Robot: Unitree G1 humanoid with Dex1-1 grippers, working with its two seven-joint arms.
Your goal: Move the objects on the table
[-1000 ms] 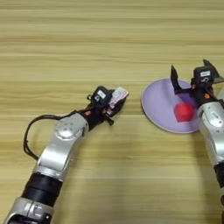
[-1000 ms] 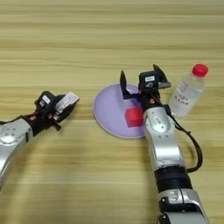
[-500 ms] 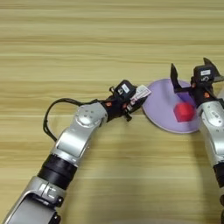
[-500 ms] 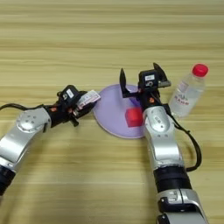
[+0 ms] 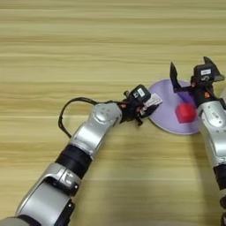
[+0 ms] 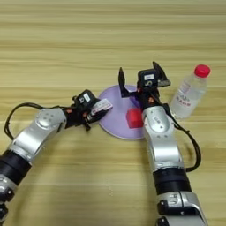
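Light wooden worktop (image 6: 66, 39) is seen from above, its grain running left to right.

Round lilac plate (image 6: 115, 123) lies flat right of centre. A red cube (image 6: 133, 118) rests on the plate's right part. A small patch of purple is glimpsed on the plate just behind the cube, beneath the right gripper; whether it is the purple block cannot be told.

Clear plastic bottle (image 6: 189, 92) with red cap is seen only in the right eye view. It stands on the worktop to the right of the plate, apart from it, leaning a little, cap toward the far right.

Left gripper (image 5: 148, 107) is reached in from the near left, forearm stretched across the worktop. Its jaws are closed on a small flat white-and-red packet (image 5: 151, 102), which is held at the plate's left rim, overlapping the edge. Whether the packet touches the plate cannot be told. A black cable is looped beside the left forearm.

Right gripper (image 6: 140, 77) is held over the far part of the plate, just beyond the cube. Its jaws are spread wide, one black finger (image 6: 121, 80) to the left, the other to the right, and nothing is held between them.
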